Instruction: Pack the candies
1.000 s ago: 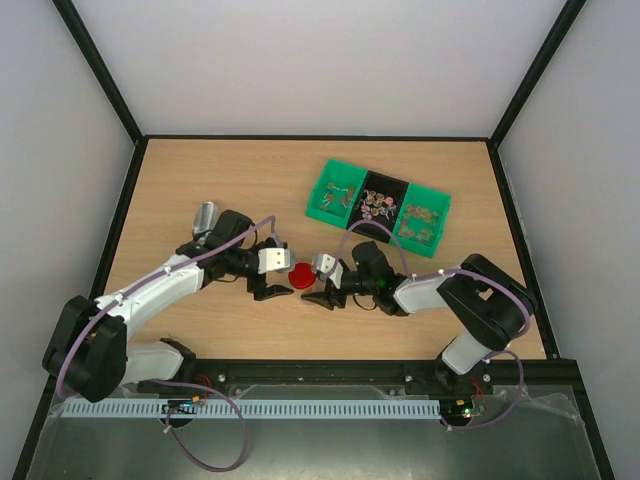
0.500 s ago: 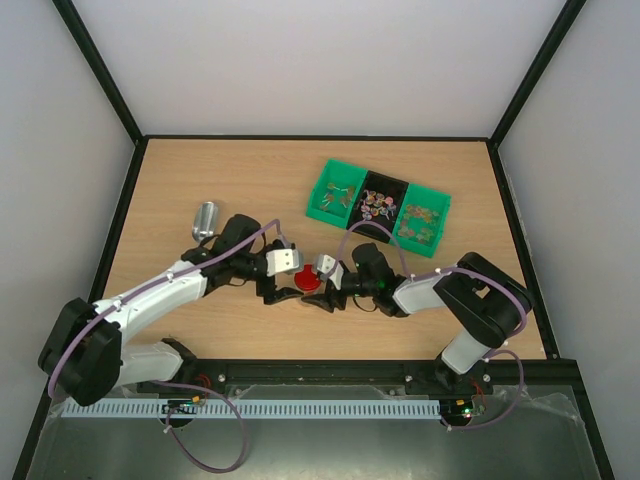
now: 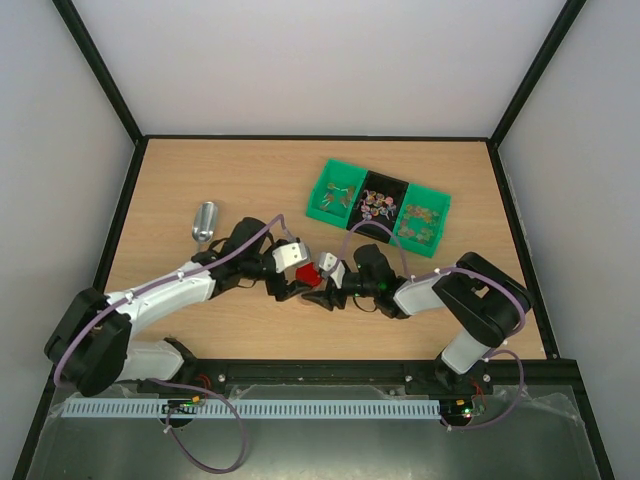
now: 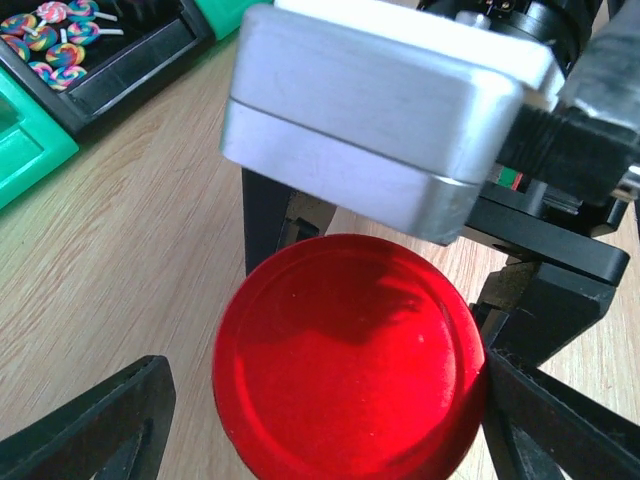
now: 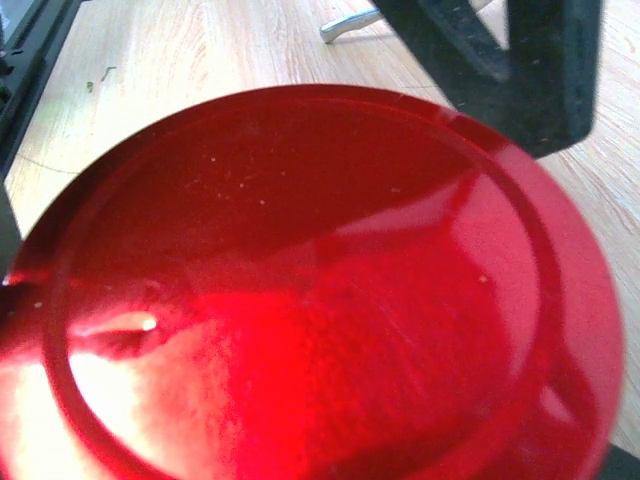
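The candies (image 3: pixel 377 205) are tiny multicoloured wrapped sweets lying in the black middle bin, also seen in the left wrist view's top left corner (image 4: pixel 55 40). More sweets sit in the two green bins (image 3: pixel 338 195) beside it. A red round lid (image 3: pixel 310 273) hangs between both grippers near the table's middle. My right gripper (image 3: pixel 319 286) is shut on the lid's rim, and the lid (image 5: pixel 320 290) fills its wrist view. My left gripper (image 4: pixel 325 405) is open and straddles the lid (image 4: pixel 350 355), with a gap at its left finger (image 4: pixel 90 430).
A silver metal scoop (image 3: pixel 204 220) lies on the wood to the left of the arms, and its handle (image 5: pixel 345 25) shows in the right wrist view. The row of three bins (image 3: pixel 438 200) stands at the back right.
My left arm has reached to the right, bringing its open fingers around the red lid. The lid and the right gripper have shifted slightly right.
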`<state>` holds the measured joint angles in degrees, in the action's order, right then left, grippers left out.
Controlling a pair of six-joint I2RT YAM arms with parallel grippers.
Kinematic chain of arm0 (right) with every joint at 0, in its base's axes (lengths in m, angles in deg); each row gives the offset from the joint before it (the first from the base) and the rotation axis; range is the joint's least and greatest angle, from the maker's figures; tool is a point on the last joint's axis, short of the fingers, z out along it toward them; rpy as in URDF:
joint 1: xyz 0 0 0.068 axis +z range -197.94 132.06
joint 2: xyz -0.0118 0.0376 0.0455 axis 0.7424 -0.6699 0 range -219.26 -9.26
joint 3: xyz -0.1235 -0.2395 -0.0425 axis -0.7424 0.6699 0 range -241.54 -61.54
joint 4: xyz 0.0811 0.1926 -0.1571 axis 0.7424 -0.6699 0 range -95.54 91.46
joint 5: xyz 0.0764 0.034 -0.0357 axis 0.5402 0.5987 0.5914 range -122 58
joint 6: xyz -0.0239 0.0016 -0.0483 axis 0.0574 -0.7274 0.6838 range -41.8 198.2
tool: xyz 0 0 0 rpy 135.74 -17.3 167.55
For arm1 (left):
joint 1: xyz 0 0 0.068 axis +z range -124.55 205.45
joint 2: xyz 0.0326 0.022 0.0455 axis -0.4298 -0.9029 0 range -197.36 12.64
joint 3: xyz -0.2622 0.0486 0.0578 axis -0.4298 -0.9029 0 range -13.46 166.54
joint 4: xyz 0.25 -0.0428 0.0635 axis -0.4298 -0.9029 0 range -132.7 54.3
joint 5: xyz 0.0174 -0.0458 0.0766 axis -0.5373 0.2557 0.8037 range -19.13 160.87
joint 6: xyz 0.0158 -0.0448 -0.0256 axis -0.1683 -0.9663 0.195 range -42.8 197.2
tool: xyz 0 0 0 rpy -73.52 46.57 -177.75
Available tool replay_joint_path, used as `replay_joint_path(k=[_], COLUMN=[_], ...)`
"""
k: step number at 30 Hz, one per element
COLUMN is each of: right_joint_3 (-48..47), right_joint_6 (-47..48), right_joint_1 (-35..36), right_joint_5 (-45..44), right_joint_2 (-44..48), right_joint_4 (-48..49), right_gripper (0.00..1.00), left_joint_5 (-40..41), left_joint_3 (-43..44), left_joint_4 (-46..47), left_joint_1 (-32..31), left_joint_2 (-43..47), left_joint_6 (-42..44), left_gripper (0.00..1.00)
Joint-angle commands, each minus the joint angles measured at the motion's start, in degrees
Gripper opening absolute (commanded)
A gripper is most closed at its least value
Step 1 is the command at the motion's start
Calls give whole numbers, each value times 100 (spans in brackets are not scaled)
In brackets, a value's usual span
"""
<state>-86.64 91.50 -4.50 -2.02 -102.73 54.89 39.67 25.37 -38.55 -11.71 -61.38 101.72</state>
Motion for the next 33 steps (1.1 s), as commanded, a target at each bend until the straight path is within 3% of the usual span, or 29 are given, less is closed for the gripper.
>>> replay_joint_path(k=[1, 6, 22, 27, 33], right_joint_3=[74, 55, 11, 11, 3], right_joint_6=[-90, -98, -151, -114, 38], right_joint_1=[5, 15, 39, 38, 42], right_joint_5=[-110, -154, -133, -97, 86], right_joint_2=[-84, -105, -154, -151, -145], right_joint_4=[409, 438, 425, 390, 344], right_gripper=[61, 59, 56, 53, 47], left_joint_5=[188, 180, 360, 89, -193], left_joint_3=[-155, -218, -264, -268, -241], left_joint_4=[563, 717, 1139, 1046, 604], left_joint_1=[-70, -89, -98, -98, -3], left_joint_2=[-72, -144, -201, -113, -35], left_joint_6=[-561, -578, -629, -394, 299], left_gripper=[81, 73, 75, 58, 53])
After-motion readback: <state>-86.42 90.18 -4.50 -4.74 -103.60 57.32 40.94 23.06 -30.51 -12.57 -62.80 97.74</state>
